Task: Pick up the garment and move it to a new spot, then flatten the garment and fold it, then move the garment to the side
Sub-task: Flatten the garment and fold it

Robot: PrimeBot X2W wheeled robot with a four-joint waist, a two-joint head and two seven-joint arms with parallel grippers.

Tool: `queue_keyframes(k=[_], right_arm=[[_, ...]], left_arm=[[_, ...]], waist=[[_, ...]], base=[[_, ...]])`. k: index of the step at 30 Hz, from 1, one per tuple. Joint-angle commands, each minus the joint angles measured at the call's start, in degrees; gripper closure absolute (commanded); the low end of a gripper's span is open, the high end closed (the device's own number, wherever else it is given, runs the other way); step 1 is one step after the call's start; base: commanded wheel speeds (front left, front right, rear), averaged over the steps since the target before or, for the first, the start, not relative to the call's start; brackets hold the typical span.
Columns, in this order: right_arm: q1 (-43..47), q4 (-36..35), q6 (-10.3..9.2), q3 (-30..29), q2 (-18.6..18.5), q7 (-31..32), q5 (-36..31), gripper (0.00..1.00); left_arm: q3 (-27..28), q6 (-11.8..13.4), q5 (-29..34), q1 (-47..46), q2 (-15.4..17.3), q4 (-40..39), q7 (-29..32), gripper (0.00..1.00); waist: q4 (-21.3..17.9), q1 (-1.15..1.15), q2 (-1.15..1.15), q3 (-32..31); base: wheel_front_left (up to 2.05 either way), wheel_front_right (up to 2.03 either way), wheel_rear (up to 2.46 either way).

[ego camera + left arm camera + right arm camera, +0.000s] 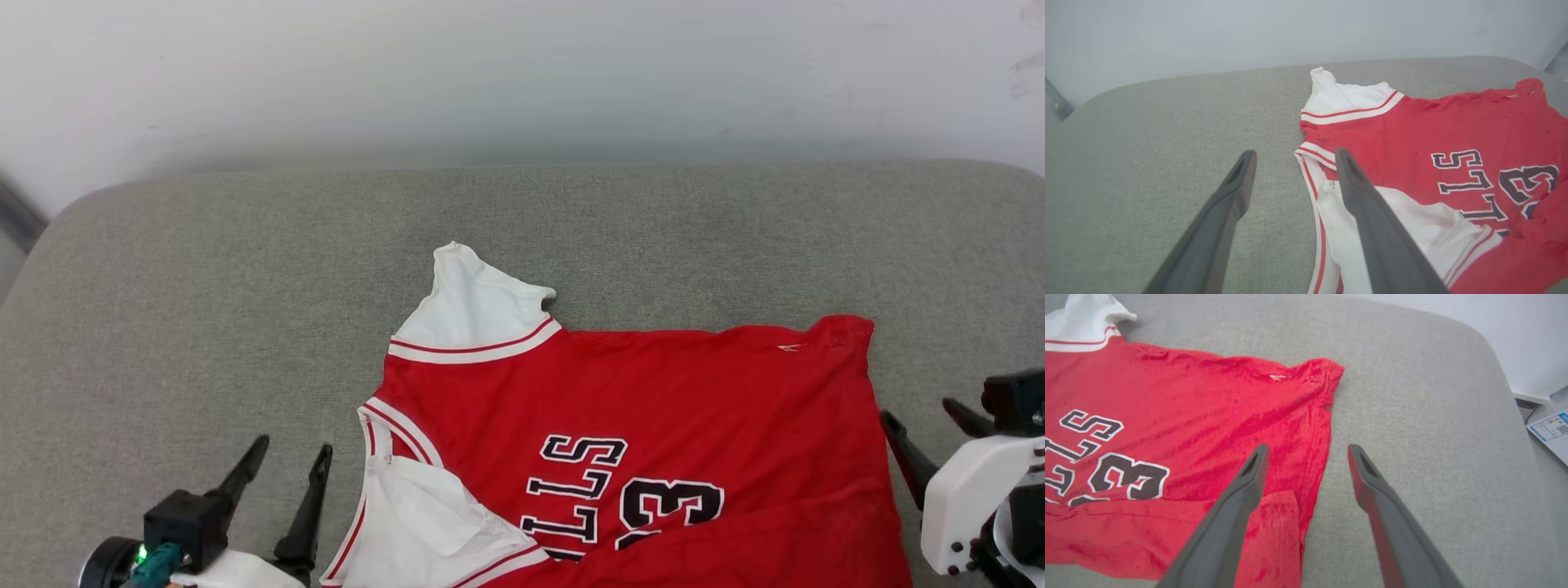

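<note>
Garment (653,392) lies lower ctr-right of head frame on grey cushion (204,310), long axis L-R: collar twd frame left, hem twd right. Left fingers (310,506) lower left, right fingers (910,457) lower right, both spread, gripping nothing.

Left gripper (1294,156) jaws wide apart. Garment (1412,130) lies on grey cushion (1147,134). One finger is over the garment's white sleeve, the other beside the garment.

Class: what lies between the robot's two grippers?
The red shirt, spread on the grey cushion, lies between the left gripper and right gripper, seen in the head view.
</note>
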Motion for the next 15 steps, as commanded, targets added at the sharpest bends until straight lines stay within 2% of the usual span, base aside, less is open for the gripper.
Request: queue_keyframes(k=[1, 5, 7, 10, 11, 15], right_arm=[[-1.3, -0.7, -0.03, 0.2, 0.6, -3.4, -0.6, 0.00], [-2.7, -1.4, -0.04, -1.1, 3.8, -12.0, 0.0, 0.00], [-2.9, -1.8, -0.04, -1.6, 5.2, -16.0, -0.6, 0.00], [-2.9, -2.2, -0.04, -2.0, 7.4, -21.7, -1.3, 0.00], [-2.9, -2.2, -0.04, -2.0, 7.4, -21.7, -1.3, 0.00], [-2.2, -2.4, -0.03, -0.8, 9.3, -27.8, -2.0, 0.00]], left_arm=[[1.3, 0.5, 1.4, -0.9, -0.8, -0.9, -1.2, 0.00], [7.1, 0.9, 4.1, -1.8, -4.9, -4.8, -2.0, 0.00], [9.9, 0.3, 6.6, -0.3, -7.0, -6.3, -2.0, 0.00], [13.6, -1.4, 9.5, 1.2, -9.9, -7.8, -2.0, 0.00], [13.6, -1.4, 9.5, 1.2, -9.9, -7.8, -2.0, 0.00], [16.6, -4.7, 12.5, 1.2, -12.4, -8.3, -2.1, 0.00]], waist=[[0.0, 0.00, 0.00, -0.3], [-0.1, 0.00, 0.00, -0.8], [-0.3, 0.00, 0.00, -0.9], [-0.6, 0.00, 0.00, -1.0], [-0.6, 0.00, 0.00, -1.0], [-1.5, 0.00, 0.00, -0.6]], base=[[0.00, 0.00, 0.00], [0.00, 0.00, 0.00], [0.00, 0.00, 0.00], [0.00, 0.00, 0.00], [0.00, 0.00, 0.00], [0.00, 0.00, 0.00]])
